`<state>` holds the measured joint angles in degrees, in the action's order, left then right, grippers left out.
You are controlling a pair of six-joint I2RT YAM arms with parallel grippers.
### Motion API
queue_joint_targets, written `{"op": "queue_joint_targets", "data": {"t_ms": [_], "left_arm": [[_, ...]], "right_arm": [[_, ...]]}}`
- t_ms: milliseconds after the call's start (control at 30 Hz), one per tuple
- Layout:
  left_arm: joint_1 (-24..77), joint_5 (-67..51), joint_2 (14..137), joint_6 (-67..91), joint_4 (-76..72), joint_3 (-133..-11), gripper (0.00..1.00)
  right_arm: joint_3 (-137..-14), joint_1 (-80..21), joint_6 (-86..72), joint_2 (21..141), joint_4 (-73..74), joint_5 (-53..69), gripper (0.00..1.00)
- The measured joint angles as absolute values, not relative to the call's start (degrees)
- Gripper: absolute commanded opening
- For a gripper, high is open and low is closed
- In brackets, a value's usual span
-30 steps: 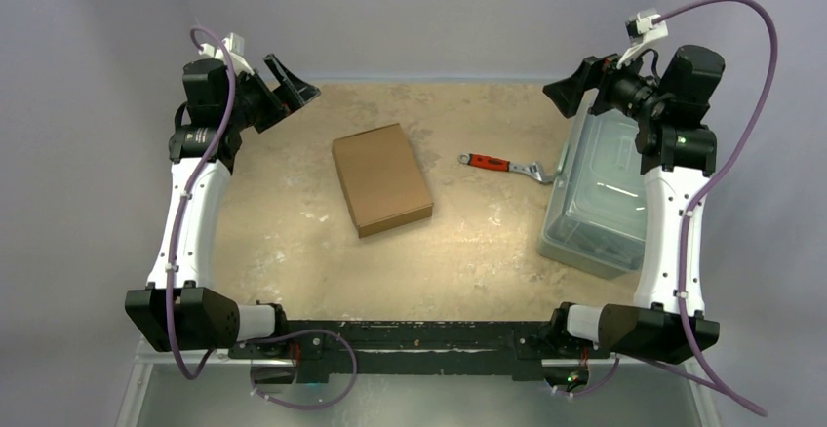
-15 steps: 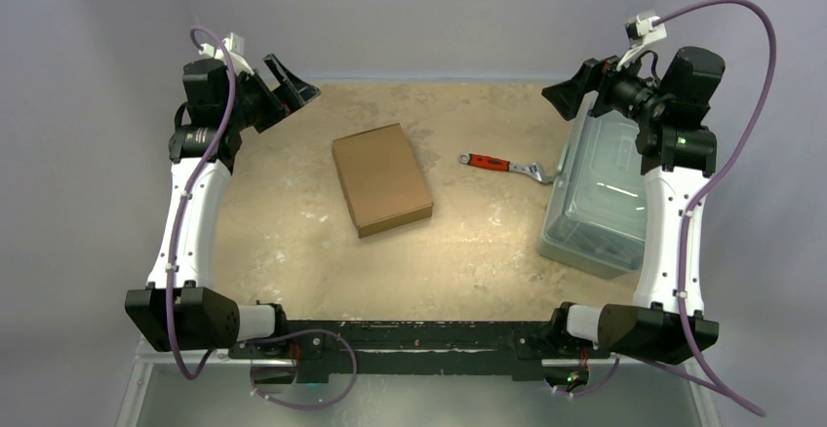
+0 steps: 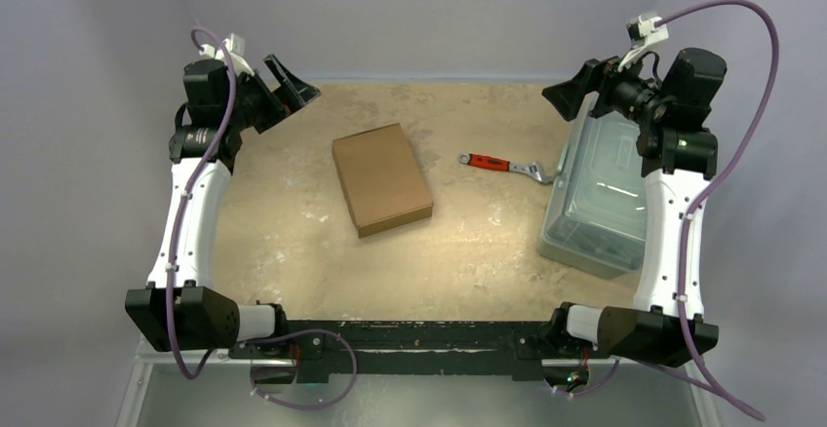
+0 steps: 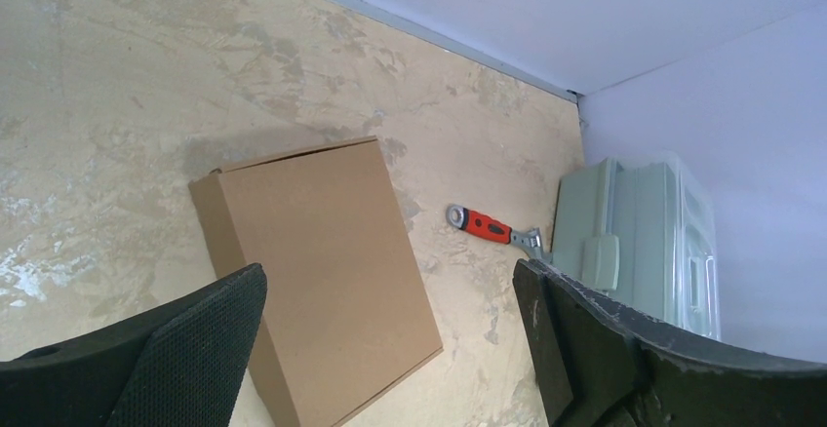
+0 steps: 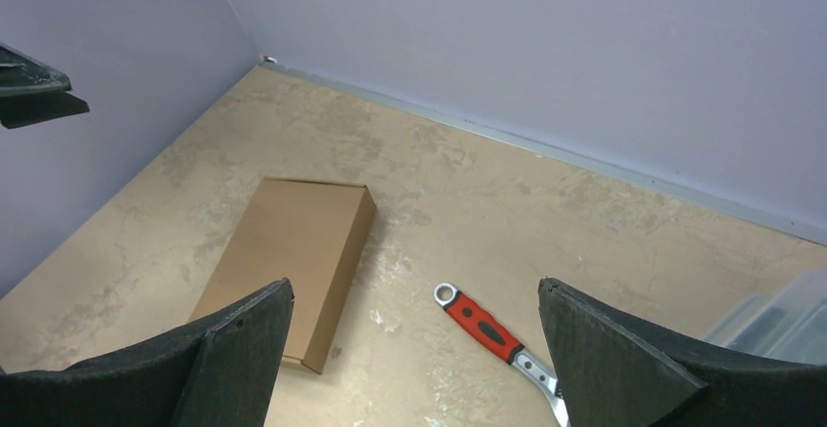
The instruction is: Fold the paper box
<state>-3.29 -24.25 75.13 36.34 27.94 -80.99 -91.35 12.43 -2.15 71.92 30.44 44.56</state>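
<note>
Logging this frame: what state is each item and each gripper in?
paper box: closed up, lying flat on the table, not held.
wrench: lying flat between box and bin.
plastic bin: resting at the table's right edge.
left gripper: jaws open, empty, off the table.
right gripper: jaws open, empty, above the bin's far end.

Closed brown paper box (image 3: 381, 179), flat mid-table

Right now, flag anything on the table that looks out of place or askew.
The paper box lies closed but turned at an angle to the table edges. A red-handled adjustable wrench lies between it and the translucent plastic bin, a tool box folding hardly needs. Nothing looks spilled or damaged.
</note>
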Motion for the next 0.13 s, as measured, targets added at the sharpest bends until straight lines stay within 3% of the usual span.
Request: {"op": "queue_joint_targets", "data": {"t_ms": [133], "left_arm": [[-3.29, -24.23, 75.13, 36.34, 27.92, -80.90, 0.99]], "right_arm": [[-91.35, 12.43, -1.78, 71.92, 30.48, 44.18, 0.99]]}}
